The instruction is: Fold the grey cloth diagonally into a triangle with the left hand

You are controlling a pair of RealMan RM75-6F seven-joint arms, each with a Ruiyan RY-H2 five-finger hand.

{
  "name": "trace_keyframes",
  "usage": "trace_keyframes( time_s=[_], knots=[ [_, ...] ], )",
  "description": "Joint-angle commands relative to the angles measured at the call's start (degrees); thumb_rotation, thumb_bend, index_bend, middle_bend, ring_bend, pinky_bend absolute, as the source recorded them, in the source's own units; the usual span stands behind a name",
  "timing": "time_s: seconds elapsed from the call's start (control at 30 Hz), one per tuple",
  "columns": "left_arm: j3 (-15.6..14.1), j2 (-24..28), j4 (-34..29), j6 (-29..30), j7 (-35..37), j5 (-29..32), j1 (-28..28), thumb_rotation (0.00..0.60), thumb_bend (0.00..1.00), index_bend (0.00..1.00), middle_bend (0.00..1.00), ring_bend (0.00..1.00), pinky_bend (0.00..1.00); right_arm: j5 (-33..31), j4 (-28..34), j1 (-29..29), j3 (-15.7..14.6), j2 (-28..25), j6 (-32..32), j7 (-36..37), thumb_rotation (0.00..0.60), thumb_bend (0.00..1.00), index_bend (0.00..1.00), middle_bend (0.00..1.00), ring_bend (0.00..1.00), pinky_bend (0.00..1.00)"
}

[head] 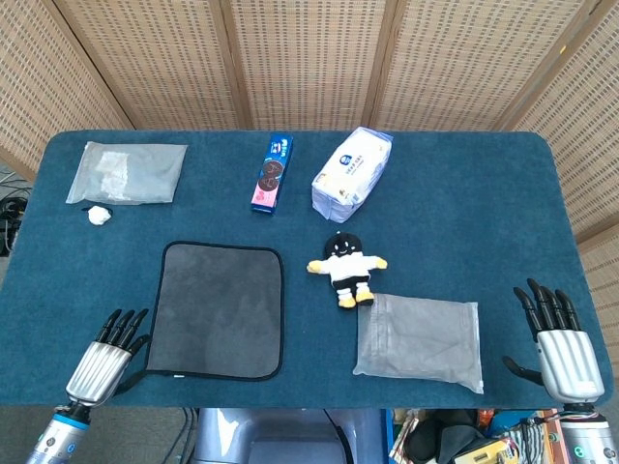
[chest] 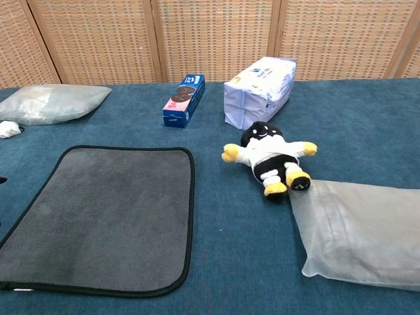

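Note:
The grey cloth (head: 220,311) with a black hem lies flat and unfolded on the blue table (head: 455,222), left of centre; the chest view shows the grey cloth (chest: 105,216) spread out too. My left hand (head: 104,360) hovers at the table's front left, just beside the cloth's near-left corner, fingers apart and holding nothing. My right hand (head: 559,341) is at the front right corner, open and empty. Neither hand is clearly seen in the chest view.
A black-and-white plush doll (head: 345,266) lies right of the cloth, with a clear plastic bag (head: 419,340) below it. At the back are a blue cookie box (head: 273,173), a tissue pack (head: 351,172), another clear bag (head: 126,172) and a small white lump (head: 98,216).

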State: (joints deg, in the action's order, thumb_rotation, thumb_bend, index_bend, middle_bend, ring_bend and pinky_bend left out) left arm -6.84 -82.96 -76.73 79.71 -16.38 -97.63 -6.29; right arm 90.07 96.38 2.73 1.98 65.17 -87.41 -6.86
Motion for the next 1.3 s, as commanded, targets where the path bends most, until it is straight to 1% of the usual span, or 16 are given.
trace_keyframes(
  time_s=[0.03, 0.17, 0.5, 0.87, 1.3],
  knots=[
    [-0.23, -0.41, 0.47, -0.44, -0.34, 0.05, -0.08, 0.6, 0.24, 0.31, 0.0, 0.0, 0.0, 0.01, -0.01, 0.0, 0.01, -0.02, -0.01, 0.09, 0.6, 0.0, 0.0, 0.0, 0.0, 0.0],
    [-0.71, -1.15, 1.27, -1.08, -0.79, -0.09, -0.16, 0.6, 0.24, 0.31, 0.0, 0.0, 0.0, 0.01, 0.0, -0.01, 0.02, -0.05, -0.03, 0.25, 0.6, 0.0, 0.0, 0.0, 0.0, 0.0],
    [-0.79, -3.04, 3.19, -2.52, -1.81, 0.16, -0.74, 0.6, 0.24, 0.31, 0.0, 0.0, 0.0, 0.0, 0.0, -0.07, 0.08, -0.13, -0.15, 0.62, 0.6, 0.0, 0.0, 0.0, 0.0, 0.0],
    [-0.11, -4.8, 4.45, -3.05, -3.28, 0.43, -1.53, 0.6, 0.24, 0.31, 0.0, 0.0, 0.0, 0.12, 0.06, -0.12, 0.05, -0.2, -0.23, 0.85, 0.6, 0.0, 0.0, 0.0, 0.0, 0.0],
    [0.08, -5.73, 5.22, -3.21, -4.81, 0.69, -1.9, 0.6, 0.24, 0.31, 0.0, 0.0, 0.0, 0.14, 0.02, -0.22, 0.21, -0.28, -0.58, 1.24, 0.6, 0.0, 0.0, 0.0, 0.0, 0.0]
  ],
)
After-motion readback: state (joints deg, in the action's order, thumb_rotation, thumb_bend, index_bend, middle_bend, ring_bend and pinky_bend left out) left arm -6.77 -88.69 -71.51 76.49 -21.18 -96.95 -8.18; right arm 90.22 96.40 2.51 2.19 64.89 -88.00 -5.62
